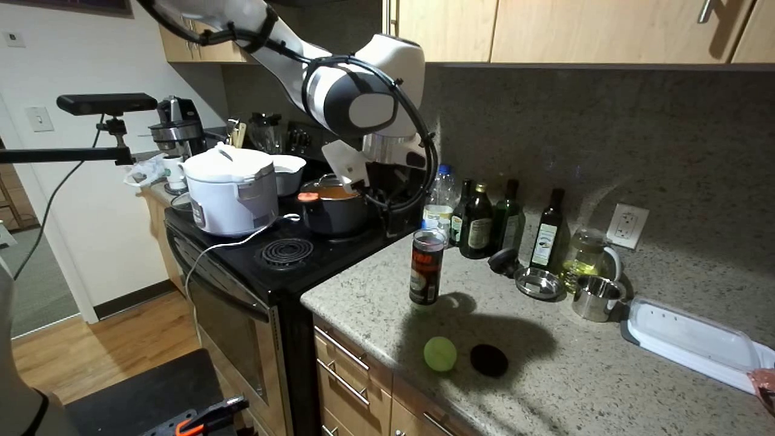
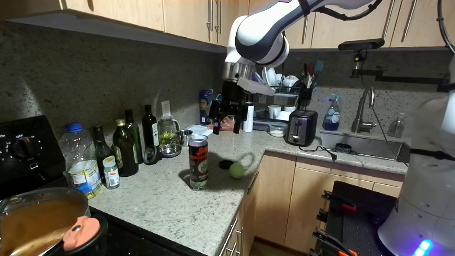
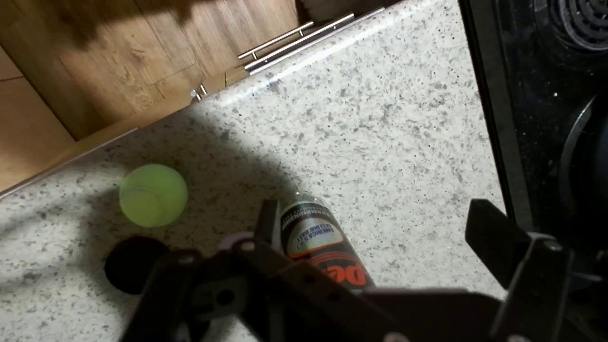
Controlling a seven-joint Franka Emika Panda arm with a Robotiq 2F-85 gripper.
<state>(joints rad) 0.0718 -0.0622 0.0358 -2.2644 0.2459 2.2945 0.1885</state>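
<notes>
The arm [image 2: 266, 30] extends over the counter [image 2: 160, 206], its wrist [image 2: 237, 72] bent so that the fingers [image 3: 496, 241] point downward, spread wide and empty, near the upright can [image 2: 198, 161].

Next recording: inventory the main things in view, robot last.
ball: 1, yellow-green, counter
can: 1, black-red label, upright on counter
disc: 1, black, beside ball
glass bottles: 4, dark, counter
plastic bottle: 1, clear, counter
pitcher: 1, clear, counter
cup: 1, silver, counter
shallow dish: 1, silver, counter
cooker: 1, white, stove
orange-handled pot: 1, black, stove
toaster: 1, dark, counter
spray bottle: 1, blue, beside sink
crockery: several, white, near toaster
cabinets: several, tan, overhead
arm: 1, white, over counter
end effector: 1, black, open over counter
</notes>
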